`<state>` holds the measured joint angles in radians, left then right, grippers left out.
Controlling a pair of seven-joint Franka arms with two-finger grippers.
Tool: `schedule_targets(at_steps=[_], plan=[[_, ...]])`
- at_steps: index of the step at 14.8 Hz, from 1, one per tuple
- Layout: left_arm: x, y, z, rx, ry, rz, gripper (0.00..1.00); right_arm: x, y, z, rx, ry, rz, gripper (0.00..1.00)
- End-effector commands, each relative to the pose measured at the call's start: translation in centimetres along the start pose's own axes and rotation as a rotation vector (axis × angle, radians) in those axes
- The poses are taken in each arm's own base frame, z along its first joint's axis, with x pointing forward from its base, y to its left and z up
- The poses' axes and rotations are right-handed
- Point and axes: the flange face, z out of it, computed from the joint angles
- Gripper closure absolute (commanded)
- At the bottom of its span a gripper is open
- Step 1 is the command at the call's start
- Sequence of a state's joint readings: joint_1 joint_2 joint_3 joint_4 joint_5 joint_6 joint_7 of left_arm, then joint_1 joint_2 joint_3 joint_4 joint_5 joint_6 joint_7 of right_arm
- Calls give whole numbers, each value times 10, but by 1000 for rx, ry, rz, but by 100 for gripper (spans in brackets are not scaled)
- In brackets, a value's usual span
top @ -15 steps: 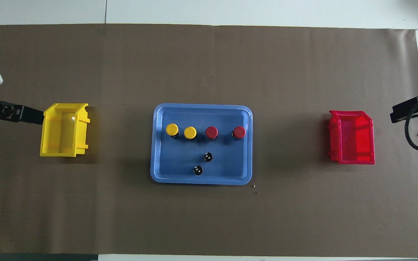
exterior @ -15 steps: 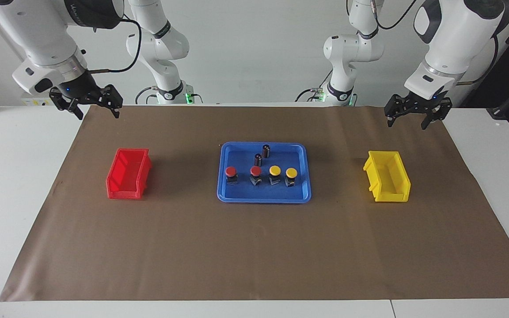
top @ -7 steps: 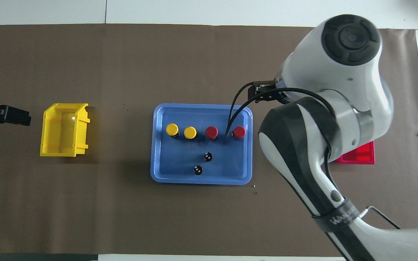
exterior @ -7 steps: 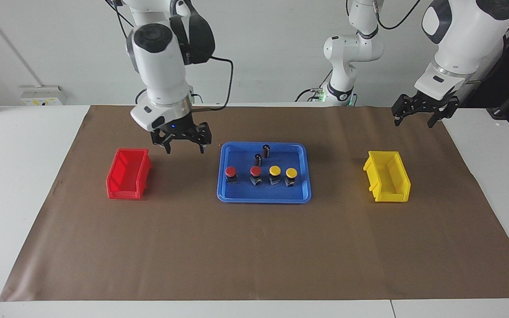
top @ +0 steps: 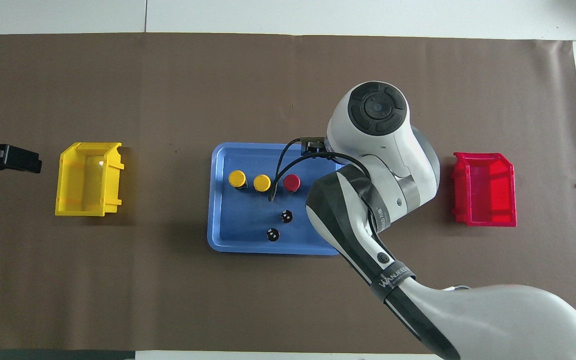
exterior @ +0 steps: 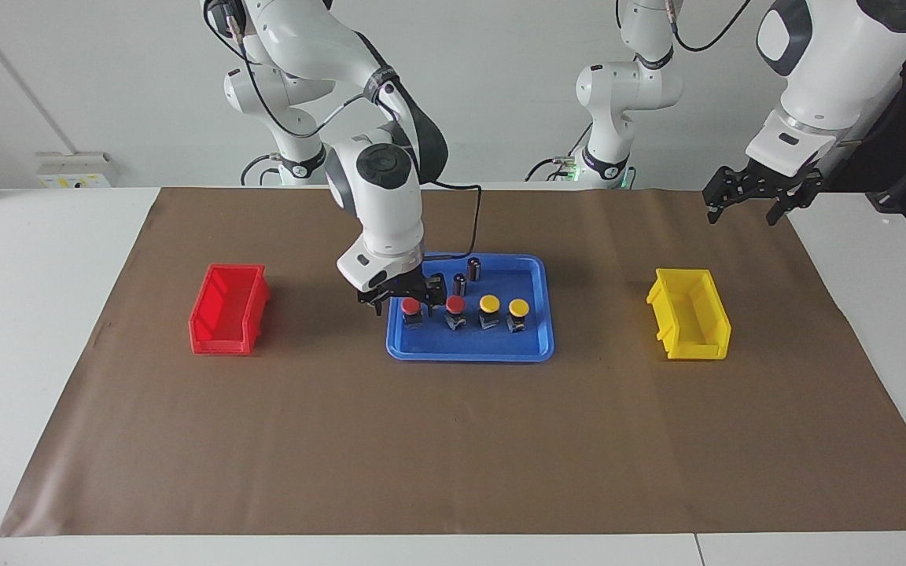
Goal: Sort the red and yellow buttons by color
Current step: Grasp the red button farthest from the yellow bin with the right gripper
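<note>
red caps and yellow caps stand in one row across the blue tray (exterior: 535, 271) at the middle of the worktop (exterior: 453, 440), the row running between the two short ends. the outer red button (exterior: 411, 307) sits at the row's end toward the right arm's end of the worktop, with the second red button (exterior: 455, 306) beside it, then the two yellow buttons (exterior: 503, 308). two dark cylinders (exterior: 466, 276) stand in the same tray, nearer the robots.

the right tool (exterior: 410, 300) is directly over the outer red button, its jaws spread and still hanging clear above the cap. the button lies straight below the tool, so the coming move looks like a short drop and a squeeze, with the neighbouring red button close beside one jaw. in the overhead view the arm hides this button.

the red bin (exterior: 229, 308) waits toward the right arm's end of the worktop, the yellow bin (exterior: 690, 314) toward the left arm's end. both look empty, so sorting has hardly begun.

the left tool (exterior: 752, 196) waits, jaws apart, above the middle of the worktop's short end, beside the yellow bin.
</note>
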<state>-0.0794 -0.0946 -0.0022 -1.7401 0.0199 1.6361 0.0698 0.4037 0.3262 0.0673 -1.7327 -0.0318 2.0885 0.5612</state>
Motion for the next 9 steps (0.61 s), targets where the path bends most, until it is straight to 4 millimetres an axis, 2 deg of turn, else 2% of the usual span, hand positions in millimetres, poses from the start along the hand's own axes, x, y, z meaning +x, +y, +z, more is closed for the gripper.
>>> schedule_targets(at_steps=[1,4,7,9], plan=[[-2,-6,-6,-62,30,-50,0,-15,6,14,-11,-6,8,2],[-3,-2,-4,-65,21,-47,0,-31,1,27,-7,-1,-6,9],[-10,-1,4,-66,6,-48,0,-33,1,29,-5,1,-4,13],[-12,-1,4,-66,4,-44,0,-35,3,32,-8,-5,-3,19]])
